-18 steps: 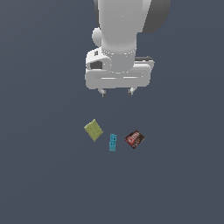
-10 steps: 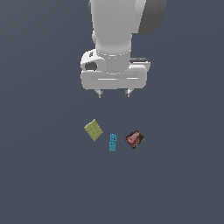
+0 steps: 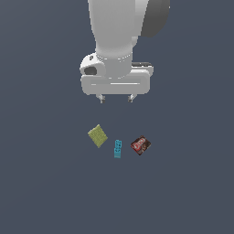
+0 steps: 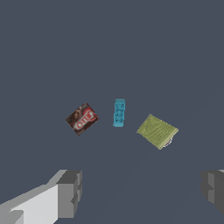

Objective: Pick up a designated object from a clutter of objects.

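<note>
The designated object, a narrow teal studded brick, lies on the dark floor in the middle of the clutter of objects. To the exterior view's left of it is a yellow-green flat square; to the exterior view's right, a dark red-brown printed packet. My gripper hangs high above the three items, open and holding nothing. In the wrist view its two grey fingertips stand wide apart at the picture's edge, well off the brick.
The three items rest on a plain dark grey-blue floor. The white arm body fills the upper part of the exterior view.
The gripper and arm have shifted slightly toward the exterior view's left and down in the picture. The three items have not moved.
</note>
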Available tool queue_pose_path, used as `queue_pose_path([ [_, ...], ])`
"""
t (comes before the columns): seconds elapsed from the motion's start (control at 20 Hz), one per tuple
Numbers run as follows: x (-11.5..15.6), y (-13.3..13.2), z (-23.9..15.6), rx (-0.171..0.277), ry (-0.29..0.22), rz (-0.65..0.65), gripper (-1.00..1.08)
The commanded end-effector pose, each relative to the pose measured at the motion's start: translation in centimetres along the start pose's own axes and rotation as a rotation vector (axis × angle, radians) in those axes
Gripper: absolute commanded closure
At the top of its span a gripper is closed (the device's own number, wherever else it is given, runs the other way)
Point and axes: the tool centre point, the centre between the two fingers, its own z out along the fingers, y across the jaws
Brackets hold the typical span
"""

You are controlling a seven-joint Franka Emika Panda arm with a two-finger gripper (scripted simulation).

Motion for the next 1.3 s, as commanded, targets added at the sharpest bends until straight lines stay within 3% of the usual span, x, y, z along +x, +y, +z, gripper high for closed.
queue_pose_path([
  [0.0,0.3,0.0,0.7,-0.001,-0.001,0.003,-0.92],
  [0.4,2.1,0.1,5.6,-0.010,0.000,0.023,-0.92],
  [0.8,4.1,0.1,14.4,-0.024,0.002,0.054,-0.92],
  [1.25,4.5,0.1,22.3,-0.033,0.004,0.078,-0.92],
])
